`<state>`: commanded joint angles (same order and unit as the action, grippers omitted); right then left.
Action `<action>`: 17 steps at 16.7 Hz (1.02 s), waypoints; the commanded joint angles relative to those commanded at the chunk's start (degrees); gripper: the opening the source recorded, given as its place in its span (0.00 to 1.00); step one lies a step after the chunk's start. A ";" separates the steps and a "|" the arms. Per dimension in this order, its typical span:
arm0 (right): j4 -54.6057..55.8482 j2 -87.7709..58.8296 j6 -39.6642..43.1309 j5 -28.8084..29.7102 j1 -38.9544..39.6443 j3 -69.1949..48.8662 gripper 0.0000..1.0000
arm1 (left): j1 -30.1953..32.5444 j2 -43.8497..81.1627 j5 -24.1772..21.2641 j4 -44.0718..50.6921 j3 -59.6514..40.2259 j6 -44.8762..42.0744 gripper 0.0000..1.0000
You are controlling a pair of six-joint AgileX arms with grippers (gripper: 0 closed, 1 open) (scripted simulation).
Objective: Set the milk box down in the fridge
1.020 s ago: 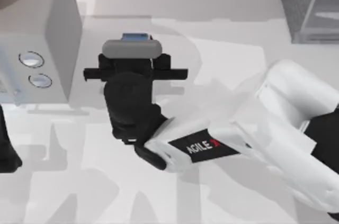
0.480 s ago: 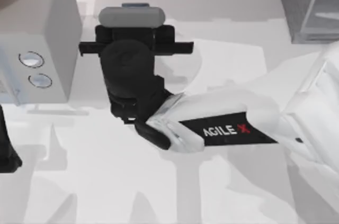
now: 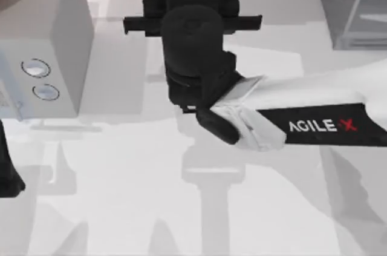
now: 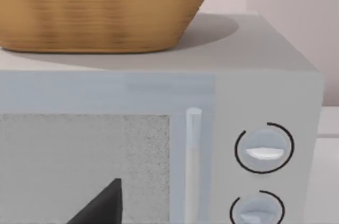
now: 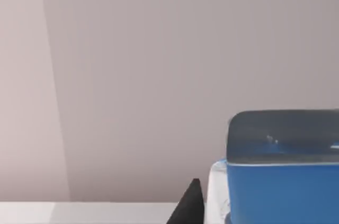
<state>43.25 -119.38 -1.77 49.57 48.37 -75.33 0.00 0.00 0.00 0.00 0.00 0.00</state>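
Two arms are sitting at the white table (image 3: pixel 121 207). From above, the right arm (image 3: pixel 314 126) is reaching in from three o'clock toward twelve o'clock, and its black wrist is covering the right gripper (image 3: pixel 192 2) near the table's far edge. Whether its fingers are spread or closed on anything, I cannot tell; a single dark fingertip (image 5: pixel 189 203) is poking into the right wrist view just beside the milk box (image 5: pixel 280 176). That carton is showing its blue upper part against the pale wall (image 5: pixel 159 49), close to the wrist camera, though any actual contact with the fingers is hidden. The fridge (image 3: pixel 351 2) is standing at about two o'clock, well apart from the gripper. At about nine to ten o'clock a pale grey box with two round dials (image 3: pixel 36 38) is standing, and the left wrist view is showing a wicker basket (image 4: pixel 100 7) sitting on top of it. The left arm (image 3: pixel 9 171) is parked at about eight o'clock.
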 joint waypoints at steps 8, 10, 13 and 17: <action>-15.53 41.50 0.21 -17.08 -17.44 26.14 0.00 | 0.00 0.00 0.00 0.00 0.00 0.00 1.00; -20.15 54.35 0.49 -22.14 -22.62 33.97 0.00 | 0.00 0.00 0.00 0.00 0.00 0.00 1.00; -26.86 73.80 0.89 -29.68 -30.14 45.52 0.00 | 0.00 0.00 0.00 0.00 0.00 0.00 1.00; -34.76 96.92 1.27 -38.97 -38.97 59.59 0.00 | 0.00 0.00 0.00 0.00 0.00 0.00 1.00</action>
<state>8.49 -22.46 -0.50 10.60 9.40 -15.74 0.00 0.00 0.00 0.00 0.00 0.00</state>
